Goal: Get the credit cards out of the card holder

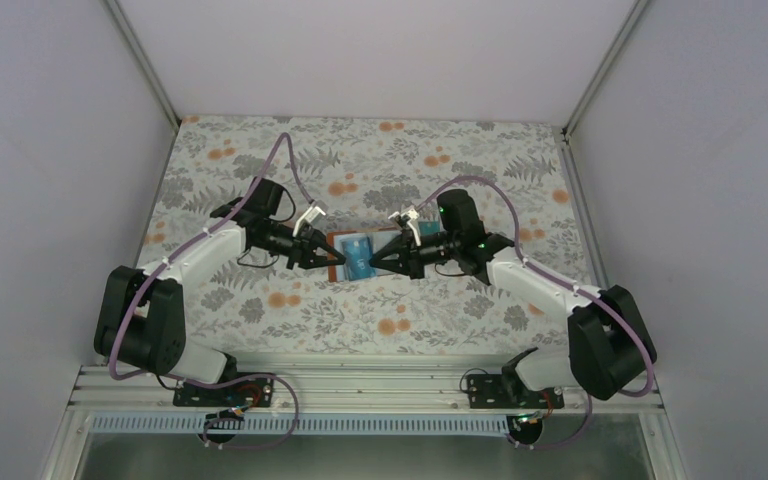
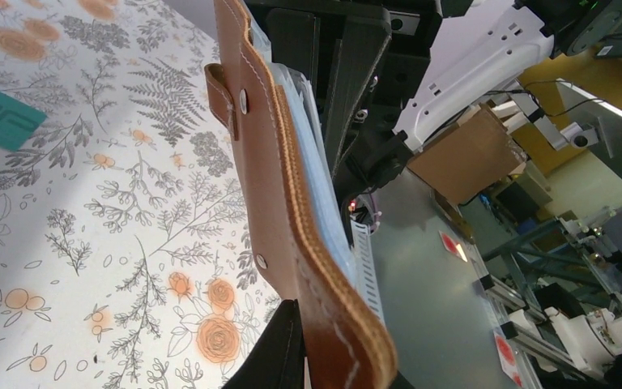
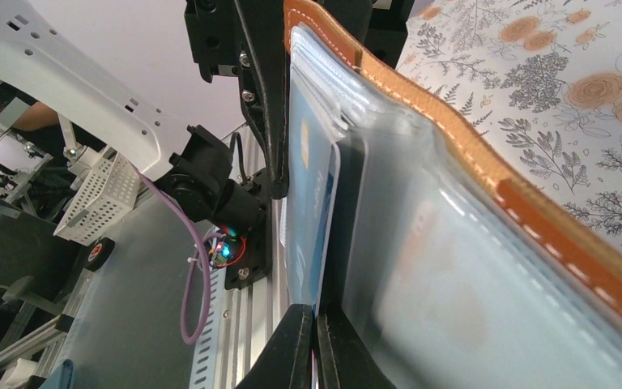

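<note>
Pinching edge of blue card (image 3: 308,194), seated in card holder (image 3: 453,134) pocket, with right gripper (image 3: 314,344) closed tight. Bracing card holder over table (image 1: 380,150) with left gripper (image 1: 325,258), clamped on leather. Extraction under way, seemingly. Next: pull straight along pocket, brace firm.

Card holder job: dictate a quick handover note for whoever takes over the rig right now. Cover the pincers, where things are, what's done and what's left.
The left pincer is shut on the card holder, gripping the edge of its brown cover.
The right pincer is shut and appears to pinch the edge of the blue card, which sits in an inner pocket.
Done: the teal card is out and lies on the table.
Left: pull the blue card free, then check the other pockets. I cannot make out what they hold.
</note>
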Robot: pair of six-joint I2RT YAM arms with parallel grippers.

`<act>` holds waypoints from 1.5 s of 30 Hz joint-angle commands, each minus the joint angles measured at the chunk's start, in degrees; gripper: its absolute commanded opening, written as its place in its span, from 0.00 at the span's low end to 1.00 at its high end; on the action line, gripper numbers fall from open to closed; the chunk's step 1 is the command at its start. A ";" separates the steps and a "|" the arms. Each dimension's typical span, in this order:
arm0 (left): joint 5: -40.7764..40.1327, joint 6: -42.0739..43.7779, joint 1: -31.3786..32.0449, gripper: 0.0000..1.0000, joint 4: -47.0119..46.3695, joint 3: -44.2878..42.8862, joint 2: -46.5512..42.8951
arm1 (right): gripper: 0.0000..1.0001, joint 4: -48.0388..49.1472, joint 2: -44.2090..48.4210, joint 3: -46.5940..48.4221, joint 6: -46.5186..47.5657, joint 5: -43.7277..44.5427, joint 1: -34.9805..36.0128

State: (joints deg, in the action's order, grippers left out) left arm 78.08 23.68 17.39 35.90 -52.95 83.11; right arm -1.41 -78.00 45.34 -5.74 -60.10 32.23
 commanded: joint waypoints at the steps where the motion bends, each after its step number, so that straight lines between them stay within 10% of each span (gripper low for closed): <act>1: 2.51 2.23 0.53 0.02 -0.12 -0.66 -0.64 | 0.04 -0.12 1.63 0.41 1.26 1.70 -0.74; 20: 3.21 3.65 0.54 0.02 0.89 -1.04 -0.84 | 0.04 0.93 4.31 -1.80 0.72 -3.00 -3.98; 26: 3.39 3.65 0.49 0.02 1.01 -1.05 -0.78 | 0.21 4.75 1.57 -1.22 -2.08 -3.80 -2.27; 39: 3.22 2.19 0.21 0.02 0.35 -1.20 -1.04 | 0.04 2.79 1.52 0.38 -4.01 2.58 -2.25; 45: -8.49 -9.48 -2.37 0.02 -8.97 0.65 -1.89 | 0.04 -7.75 3.94 0.36 -4.44 8.47 -13.91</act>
State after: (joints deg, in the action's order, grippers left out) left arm 74.61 20.45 16.40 33.69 -53.15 83.11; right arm -2.17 -76.60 45.12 -9.80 -58.02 26.30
